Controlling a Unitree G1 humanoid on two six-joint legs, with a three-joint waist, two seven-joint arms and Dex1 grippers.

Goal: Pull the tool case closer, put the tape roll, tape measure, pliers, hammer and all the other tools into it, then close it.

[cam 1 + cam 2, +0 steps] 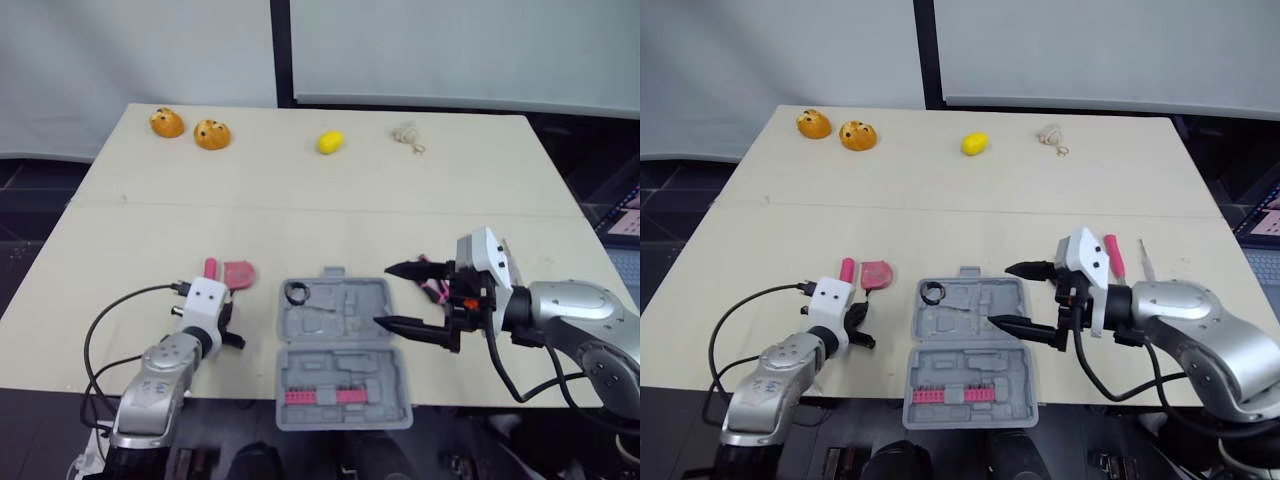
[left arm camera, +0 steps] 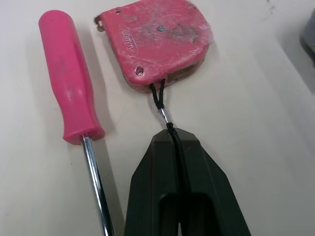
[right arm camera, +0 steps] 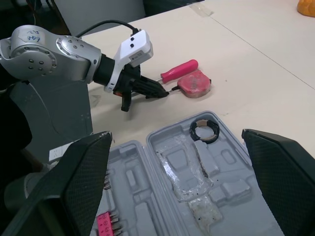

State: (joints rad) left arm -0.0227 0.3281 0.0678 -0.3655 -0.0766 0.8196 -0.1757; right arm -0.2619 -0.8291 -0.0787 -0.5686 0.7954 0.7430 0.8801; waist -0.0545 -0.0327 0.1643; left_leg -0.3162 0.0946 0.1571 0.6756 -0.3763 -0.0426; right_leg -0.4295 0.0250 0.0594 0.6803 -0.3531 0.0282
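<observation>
Tape measure lies just beyond left gripper, clamped on its cord.

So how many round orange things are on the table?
2, both at the table's far left: one orange thing nearest the corner, the other just right of it. None looks hidden.

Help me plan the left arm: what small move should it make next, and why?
Probably draw the left gripper back toward the table's near edge, dragging the tape measure, then let go. It is shut on the black cord of the tape measure, which lies on the table beside the screwdriver, and the case lies open nearby.
</observation>
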